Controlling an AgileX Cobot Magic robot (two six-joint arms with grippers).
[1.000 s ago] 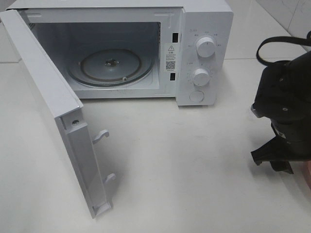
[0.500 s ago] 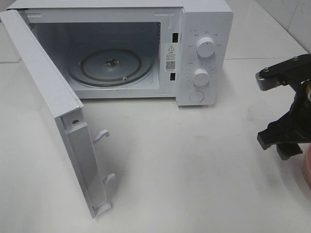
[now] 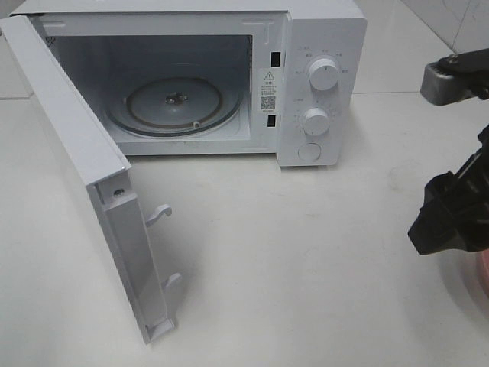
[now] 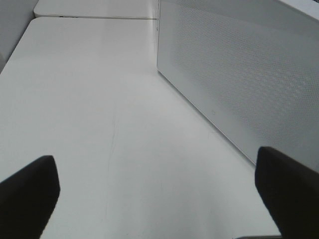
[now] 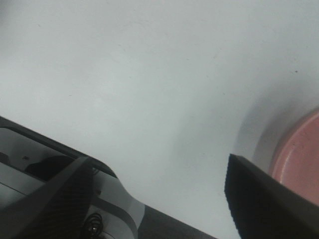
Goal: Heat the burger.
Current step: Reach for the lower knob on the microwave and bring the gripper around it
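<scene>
The burger did not show in any view, so its place could not be told. All that hinted at the food side was a pink plate (image 5: 299, 154), a curved slice of it at the edge of the right wrist view, and a faint pink blur at the near right edge of the high camera's view. The right gripper (image 5: 159, 194) hung above the white table (image 3: 306, 252) just beside that plate, jaws spread apart with only bare tabletop between them, holding nothing. From the high camera it was a dark shape at the right edge (image 3: 451, 214), well to the right of the microwave (image 3: 321, 84). The microwave stood at the far side, its door (image 3: 84, 160) swung wide toward the near left, glass turntable (image 3: 172, 103) showing inside with nothing on it. Over on the left, the left gripper (image 4: 159, 194) sat low above the table with jaws wide and nothing between them, the outer face of the microwave's open door close beside it.
</scene>
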